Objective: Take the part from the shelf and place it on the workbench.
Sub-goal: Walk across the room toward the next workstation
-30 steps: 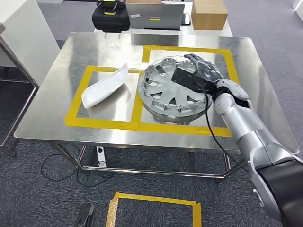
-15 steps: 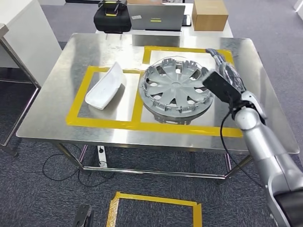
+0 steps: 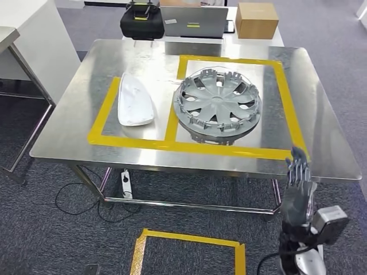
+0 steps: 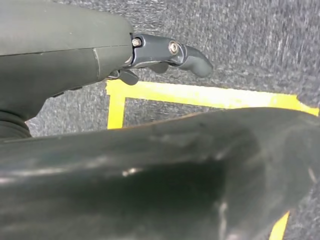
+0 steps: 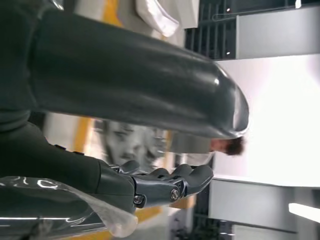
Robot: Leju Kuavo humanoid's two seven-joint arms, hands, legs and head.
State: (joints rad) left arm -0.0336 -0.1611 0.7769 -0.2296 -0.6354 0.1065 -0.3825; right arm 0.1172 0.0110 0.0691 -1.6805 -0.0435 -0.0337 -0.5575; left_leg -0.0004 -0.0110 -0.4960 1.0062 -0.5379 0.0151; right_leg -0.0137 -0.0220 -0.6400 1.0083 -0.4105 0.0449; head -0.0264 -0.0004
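The grey carpet floor point(image 3: 51, 240) spreads all around me, with a yellow tape rectangle point(image 3: 190, 246) marked on it just below the steel desk point(image 3: 324, 132). The desk is a polished metal top on a thin frame, and yellow tape point(image 3: 173, 123) divides its middle into two bays. In the larger bay lies the part, a silver wheel cover point(image 3: 217, 106), flat on the desk with its clip ring showing round the edge. In the smaller bay beside it, apart from the wheel cover, rests a white curved panel point(image 3: 135, 100). Beyond the far edge of the desk sit a black case point(image 3: 141, 24) with a yellow mark, a grey laptop point(image 3: 192, 22) bearing a small green label I cannot read, and a brown cardboard box point(image 3: 256, 20). A white power strip point(image 3: 126, 183) and a black cable lie on the floor under the desk. My right robot hand point(image 3: 299, 192) hangs below the near right edge of the desk, fingers straight and spread, holding nothing. My left robot hand point(image 4: 166, 52) is down by the floor tape, its fingers slightly extended and holding nothing.
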